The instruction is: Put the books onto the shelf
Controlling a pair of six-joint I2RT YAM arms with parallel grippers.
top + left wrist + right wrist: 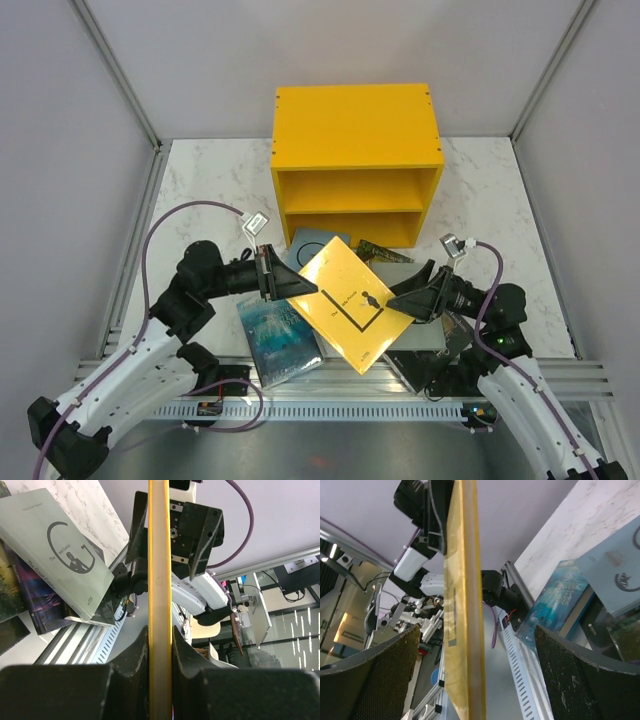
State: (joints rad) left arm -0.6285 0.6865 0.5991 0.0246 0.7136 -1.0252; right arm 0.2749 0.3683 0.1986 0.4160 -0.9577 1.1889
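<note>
My left claw point(288, 283) is clamped narrow on the yellow book point(350, 305), pinching it at its left corner. In the left wrist view the book stands edge-on between the two black fingers point(132, 660), both pressed against its covers. The book hangs above the marble worktop point(200, 190), tilted like a diamond, in front of the yellow shelf point(357, 130). My right claw point(405, 298) sits at the book's right corner with its jaws spread wide. From the right wrist camera the yellow edge runs up between the mesh-textured pads point(380, 670) with a gap on either side, so nothing is gripped there. The shelf stands at the back of the worktop, its two compartments open toward the arms. The other books lie flat beneath the lifted one. An ocean-cover book point(278, 338) lies near the left arm, and a grey book with a big "G" point(55, 555) rests on top of darker covers – how many are in that pile I cannot tell. Another grey cover point(312, 243) pokes out just in front of the shelf.
</note>
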